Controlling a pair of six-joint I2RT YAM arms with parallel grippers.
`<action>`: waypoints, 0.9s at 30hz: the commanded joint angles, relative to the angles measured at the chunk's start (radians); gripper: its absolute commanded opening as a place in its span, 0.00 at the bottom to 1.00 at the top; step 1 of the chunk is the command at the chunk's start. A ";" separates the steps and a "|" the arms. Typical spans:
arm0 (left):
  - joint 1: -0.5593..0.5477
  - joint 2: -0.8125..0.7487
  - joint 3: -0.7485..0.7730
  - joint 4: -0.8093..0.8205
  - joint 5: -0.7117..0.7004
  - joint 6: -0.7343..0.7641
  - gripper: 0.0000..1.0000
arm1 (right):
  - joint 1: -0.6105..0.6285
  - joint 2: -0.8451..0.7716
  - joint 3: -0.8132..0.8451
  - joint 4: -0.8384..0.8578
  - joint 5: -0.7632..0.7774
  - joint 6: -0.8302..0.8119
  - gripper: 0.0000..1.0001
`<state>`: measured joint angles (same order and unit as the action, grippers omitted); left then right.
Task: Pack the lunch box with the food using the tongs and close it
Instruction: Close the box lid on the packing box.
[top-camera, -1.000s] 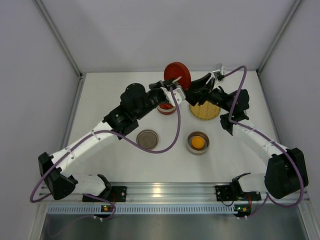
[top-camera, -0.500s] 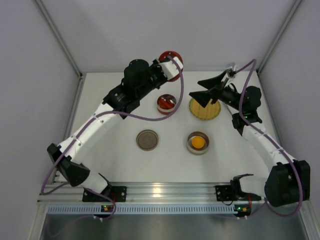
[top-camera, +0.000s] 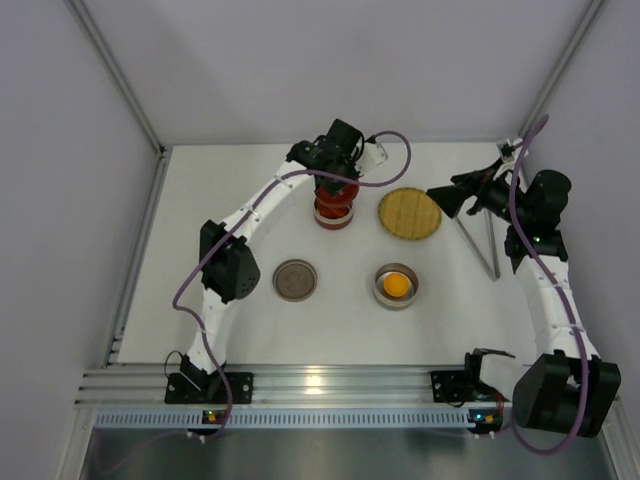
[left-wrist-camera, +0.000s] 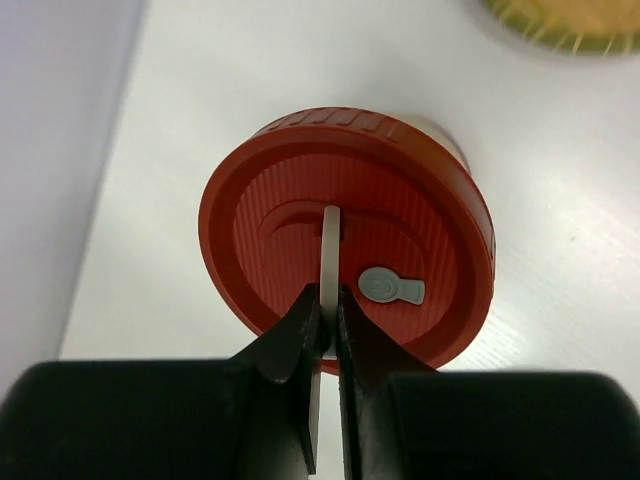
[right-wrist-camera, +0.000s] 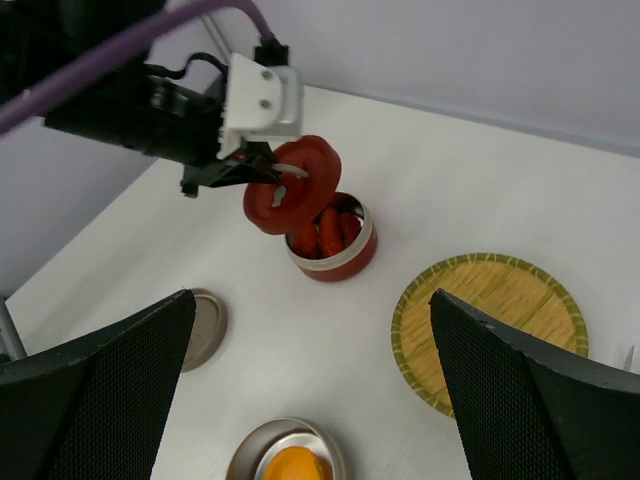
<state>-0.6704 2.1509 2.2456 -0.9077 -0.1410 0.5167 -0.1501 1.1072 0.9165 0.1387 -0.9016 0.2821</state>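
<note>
The lunch box (top-camera: 333, 212) is a round red tin, open, with red food pieces (right-wrist-camera: 325, 232) inside. My left gripper (left-wrist-camera: 327, 305) is shut on the thin white handle (left-wrist-camera: 331, 245) of the red lid (left-wrist-camera: 400, 230). It holds the lid (right-wrist-camera: 300, 180) tilted just above the box (right-wrist-camera: 345, 258). An orange-yellow piece (top-camera: 397, 286) sits in a metal bowl (right-wrist-camera: 250, 462). The silver tongs (top-camera: 494, 268) lie on the table at the right. My right gripper (top-camera: 465, 195) hangs open and empty near them, its black fingers (right-wrist-camera: 95, 390) spread wide.
A round woven plate (top-camera: 409, 214) lies right of the lunch box. A flat grey lid lies at the front left. Walls close in the table at the back and both sides.
The left arm carried the red lid from the back of the table down over the lunch box. The right gripper opened wide and drew away to the right; the tongs now lie on the table.
</note>
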 joint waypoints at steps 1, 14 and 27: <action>0.054 0.045 0.058 -0.097 0.034 0.006 0.00 | -0.023 -0.053 -0.036 -0.094 -0.040 -0.057 0.99; 0.143 0.136 0.069 -0.048 0.176 -0.029 0.00 | -0.026 -0.058 -0.099 -0.050 -0.040 -0.020 0.99; 0.111 0.208 0.086 -0.013 0.152 -0.035 0.00 | -0.026 -0.066 -0.110 -0.047 -0.011 -0.009 0.99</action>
<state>-0.5629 2.3413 2.2810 -0.9672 0.0071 0.4973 -0.1604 1.0607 0.8093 0.0639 -0.9131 0.2642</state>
